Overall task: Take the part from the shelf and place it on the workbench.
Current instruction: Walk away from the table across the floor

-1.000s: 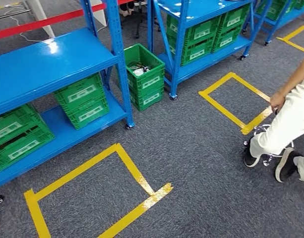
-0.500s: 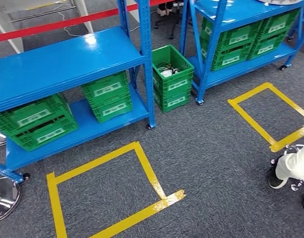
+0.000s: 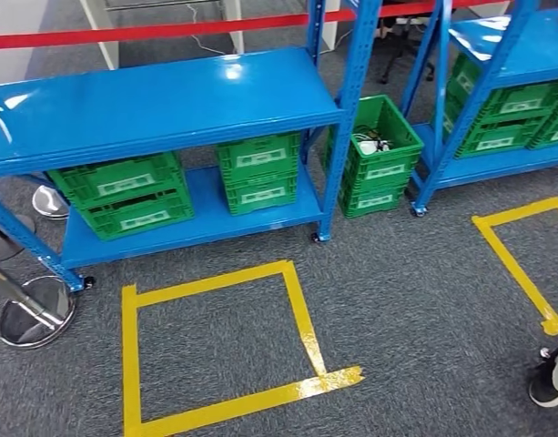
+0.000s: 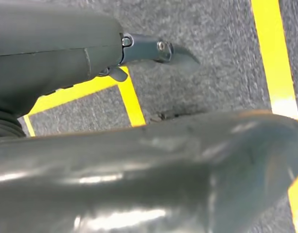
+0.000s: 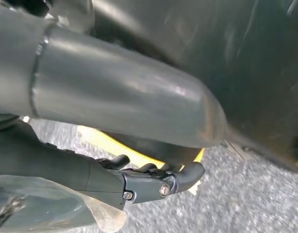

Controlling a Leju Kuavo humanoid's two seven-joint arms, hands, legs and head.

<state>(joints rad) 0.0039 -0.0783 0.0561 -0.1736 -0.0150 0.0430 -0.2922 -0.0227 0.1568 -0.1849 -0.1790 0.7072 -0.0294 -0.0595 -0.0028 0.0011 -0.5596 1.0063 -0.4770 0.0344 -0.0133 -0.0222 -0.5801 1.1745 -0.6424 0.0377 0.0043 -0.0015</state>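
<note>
Beneath the fingers [image 4: 154, 48] of the left hand [image 4: 103, 53] lies grey carpet [image 3: 413, 300] crossed by yellow floor tape [image 4: 131, 102]; the hand hangs at the robot's side with nothing in it, its fingers extended and lying apart. The right hand [image 5: 140, 182] hangs likewise over carpet and tape, its fingers [image 5: 184, 174] loosely curved around nothing. Ahead of both hands, well apart from them, a taped square [image 3: 214, 346] marks the floor before a blue shelf [image 3: 159, 100]. Green crates [image 3: 258, 173] stand on its lower tier; another green crate [image 3: 379, 155] on the floor beside the upright holds small white and dark items. Which object is the part cannot be told. A chrome stanchion base [image 3: 35, 309] stands near the shelf's corner, and a person's shoe [image 3: 547, 382] rests at the far side. Risk: a misaligned approach could leave the shelf out of reach, or bring a leg against the stanchion or the person
</note>
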